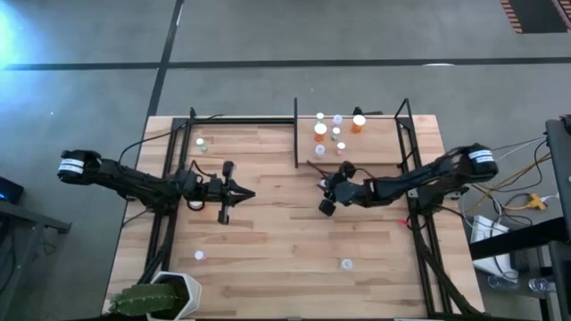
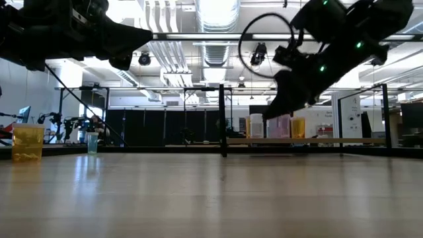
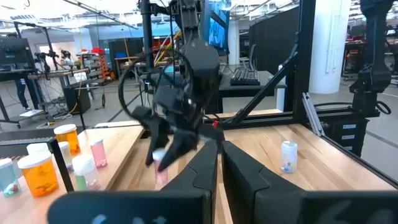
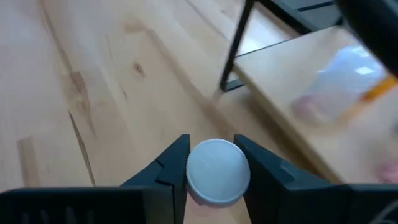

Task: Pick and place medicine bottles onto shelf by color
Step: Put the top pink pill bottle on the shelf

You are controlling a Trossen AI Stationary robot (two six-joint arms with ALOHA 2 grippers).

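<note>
Seen from above, the left tool (image 1: 241,193) rests over the middle of the wooden counter (image 1: 277,259), pointing right. The right tool (image 1: 326,189) sits just below the shelf (image 1: 384,152), where several medicine bottles (image 1: 332,134) cluster. Loose bottles lie at upper left (image 1: 202,144), lower left (image 1: 198,255) and lower centre (image 1: 346,263). A potted plant (image 1: 159,299) occupies the near-left corner.

Two robot arms, left (image 1: 134,181) and right (image 1: 428,178). Seven medicine bottles (image 1: 320,132) on the shelf (image 1: 375,147); one potted plant (image 1: 161,299).

Potted plant (image 1: 159,297) at table (image 1: 268,267) near-left corner.
</note>
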